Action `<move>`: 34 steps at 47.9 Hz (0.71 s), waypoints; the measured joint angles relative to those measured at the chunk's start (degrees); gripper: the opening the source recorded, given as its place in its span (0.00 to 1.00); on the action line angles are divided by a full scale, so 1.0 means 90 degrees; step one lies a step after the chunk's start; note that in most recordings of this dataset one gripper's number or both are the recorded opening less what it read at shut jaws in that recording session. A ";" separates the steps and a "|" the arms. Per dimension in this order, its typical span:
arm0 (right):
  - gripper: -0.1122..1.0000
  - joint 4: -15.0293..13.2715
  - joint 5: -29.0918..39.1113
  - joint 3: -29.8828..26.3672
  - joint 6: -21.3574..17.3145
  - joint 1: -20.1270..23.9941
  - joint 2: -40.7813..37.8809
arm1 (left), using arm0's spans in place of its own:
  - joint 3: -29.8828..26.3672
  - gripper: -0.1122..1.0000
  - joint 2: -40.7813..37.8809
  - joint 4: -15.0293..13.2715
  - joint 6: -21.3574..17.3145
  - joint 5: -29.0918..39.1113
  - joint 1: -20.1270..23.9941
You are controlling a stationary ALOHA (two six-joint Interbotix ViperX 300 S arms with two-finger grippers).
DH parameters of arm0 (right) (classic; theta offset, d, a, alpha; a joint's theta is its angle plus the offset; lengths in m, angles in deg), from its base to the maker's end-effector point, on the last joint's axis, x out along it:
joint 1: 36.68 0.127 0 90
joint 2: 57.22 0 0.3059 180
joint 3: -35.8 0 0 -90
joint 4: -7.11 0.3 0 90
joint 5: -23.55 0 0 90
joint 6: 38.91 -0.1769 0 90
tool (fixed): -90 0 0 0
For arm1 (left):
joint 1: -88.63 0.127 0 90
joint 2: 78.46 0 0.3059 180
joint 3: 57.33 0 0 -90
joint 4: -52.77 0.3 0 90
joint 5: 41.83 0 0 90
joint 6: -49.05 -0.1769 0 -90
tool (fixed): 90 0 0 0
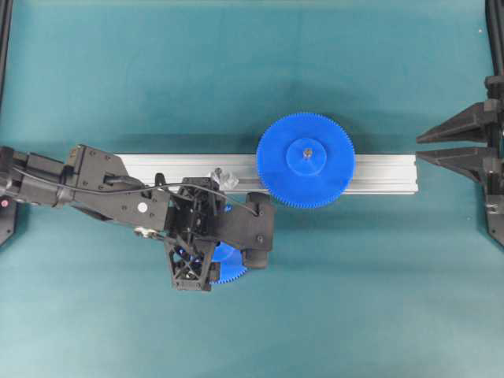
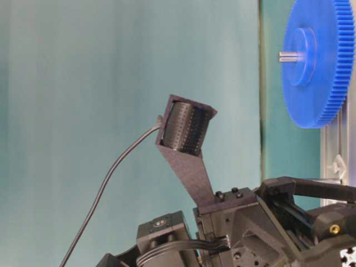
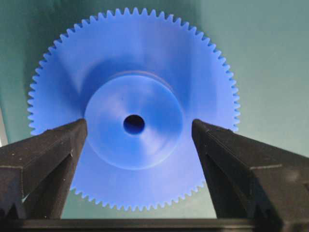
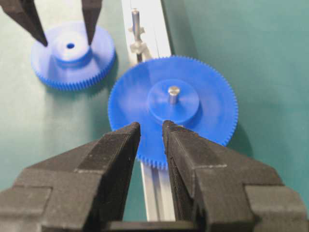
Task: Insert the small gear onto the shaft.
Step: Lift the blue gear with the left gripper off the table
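Black fingers (image 3: 43, 159) of the left gripper (image 3: 134, 145) stood spread wide on either side of the small gear's (image 3: 133, 113) raised hub, without touching it. That gear lay flat on the green table (image 1: 354, 299), just beside the aluminium rail (image 1: 386, 172). On the rail stood the shaft (image 4: 135, 21), bare, near the larger blue gear (image 4: 193, 104). Well apart, the right gripper (image 1: 417, 147) held its jaws slightly parted, empty.

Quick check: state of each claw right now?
Left claw: open, fingers either side of the small gear hub, not gripping it.
Right claw: open a little, holding nothing.
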 measured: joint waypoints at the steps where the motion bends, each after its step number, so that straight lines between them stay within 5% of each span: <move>1: 0.45 0.0000 -0.0010 0.0000 0.0000 0.0010 0.0000 | 0.0000 0.90 0.0000 0.0000 0.0000 0.0000 -0.0010; 34: 0.45 0.0000 0.0000 0.0000 0.0010 0.0010 0.0010 | -0.0029 0.91 -0.0195 0.0000 0.0000 -0.0039 0.0127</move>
